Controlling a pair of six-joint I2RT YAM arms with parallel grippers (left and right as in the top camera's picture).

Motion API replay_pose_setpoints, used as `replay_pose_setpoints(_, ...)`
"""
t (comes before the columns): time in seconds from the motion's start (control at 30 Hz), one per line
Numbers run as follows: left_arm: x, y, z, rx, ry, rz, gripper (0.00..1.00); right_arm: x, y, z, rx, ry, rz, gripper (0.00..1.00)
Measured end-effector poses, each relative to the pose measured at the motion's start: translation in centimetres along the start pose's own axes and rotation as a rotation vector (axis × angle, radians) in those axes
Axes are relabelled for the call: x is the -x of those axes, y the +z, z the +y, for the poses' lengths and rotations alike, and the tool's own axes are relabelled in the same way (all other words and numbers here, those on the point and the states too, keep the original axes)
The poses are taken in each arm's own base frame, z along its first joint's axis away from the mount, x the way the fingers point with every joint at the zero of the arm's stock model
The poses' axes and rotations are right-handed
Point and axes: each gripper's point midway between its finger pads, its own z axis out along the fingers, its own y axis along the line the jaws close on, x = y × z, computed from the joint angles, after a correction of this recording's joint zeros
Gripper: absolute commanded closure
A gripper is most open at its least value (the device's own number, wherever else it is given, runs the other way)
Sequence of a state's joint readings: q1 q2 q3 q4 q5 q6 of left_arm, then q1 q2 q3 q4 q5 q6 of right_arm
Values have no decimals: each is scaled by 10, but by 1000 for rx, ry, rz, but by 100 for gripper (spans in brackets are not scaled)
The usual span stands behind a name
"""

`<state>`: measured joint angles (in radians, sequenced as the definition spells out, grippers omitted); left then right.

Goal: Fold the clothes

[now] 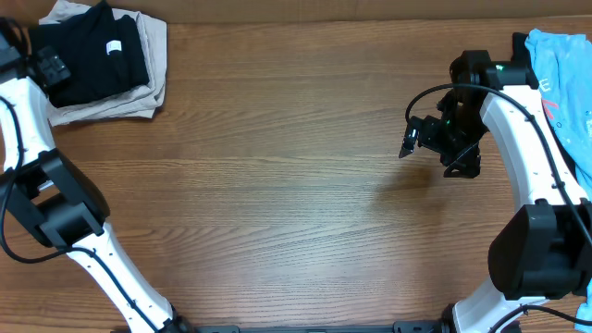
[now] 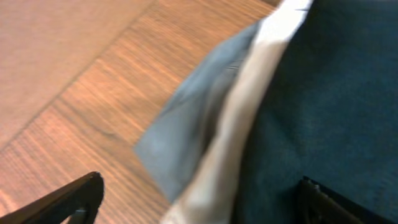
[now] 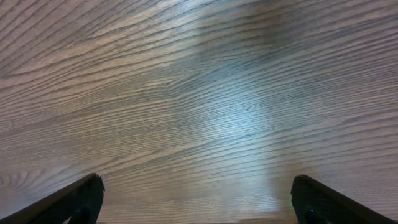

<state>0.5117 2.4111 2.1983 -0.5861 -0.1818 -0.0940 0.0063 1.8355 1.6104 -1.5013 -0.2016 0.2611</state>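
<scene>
The black T-shirt [image 1: 97, 55] lies folded at the table's far left corner, its small white label [image 1: 114, 47] facing up. It rests on top of a beige folded garment [image 1: 155, 57]. My left gripper [image 1: 48, 67] hovers at the shirt's left edge, open and holding nothing. In the left wrist view its gripper [image 2: 199, 202] spans the black cloth [image 2: 336, 106] and the beige edge [image 2: 249, 112], with its fingers wide apart. My right gripper [image 1: 413, 139] stands open over bare wood at the right. The right wrist view shows only table between the gripper's [image 3: 199, 199] fingertips.
A light-blue shirt with red print [image 1: 564, 74] lies at the far right edge, behind the right arm. The wooden table [image 1: 277, 185] stretches between the two arms. The table's back edge runs just behind the stacked garments.
</scene>
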Motion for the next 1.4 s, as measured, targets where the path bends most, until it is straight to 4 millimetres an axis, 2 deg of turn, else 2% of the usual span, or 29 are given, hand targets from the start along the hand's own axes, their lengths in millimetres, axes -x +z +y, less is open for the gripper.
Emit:
replay_pose_setpoints(0.07,0,0,4,9,-3,0,0,0,0,0,0,0,0,0)
replay_pose_setpoints(0.2,0,-1,-6,5,9,-2,22,0,0,0,0,0,0,0)
replay_pose_setpoints(0.3,4,-6,-17,-7,8,-18,51,0,0,0,0,0,0,0)
replay_pose_setpoints(0.33,7,-10,-20,-12,5,-27,55,0,0,0,0,0,0,0)
replay_pose_setpoints(0.4,14,-18,-25,-20,-2,-46,74,0,0,0,0,0,0,0)
replay_pose_setpoints(0.5,26,-34,-30,-33,-16,-75,94,1,0,1,2,-1,-6,0)
replay_pose_setpoints(0.53,28,-38,-30,-34,-22,-79,96,3,0,1,4,-3,-10,0)
replay_pose_setpoints(0.63,29,-42,-29,-37,-32,-73,96,3,0,1,5,-3,-13,0)
replay_pose_setpoints(0.77,17,-40,-30,-42,-26,-26,96,4,0,1,5,-3,-15,0)
replay_pose_setpoints(0.9,-2,-33,-30,-39,-12,43,96,4,0,1,6,-3,-16,0)
replay_pose_setpoints(1.07,-35,-14,-31,-32,7,141,96,5,0,2,8,-5,-21,0)
replay_pose_setpoints(1.2,-52,-1,-32,-25,17,187,95,5,0,2,8,-5,-22,0)
replay_pose_setpoints(1.37,-53,-1,-32,-24,18,192,94,8,0,3,11,-6,-32,0)
replay_pose_setpoints(1.4,-52,-3,-31,-24,18,189,89,10,0,4,15,0,-41,0)
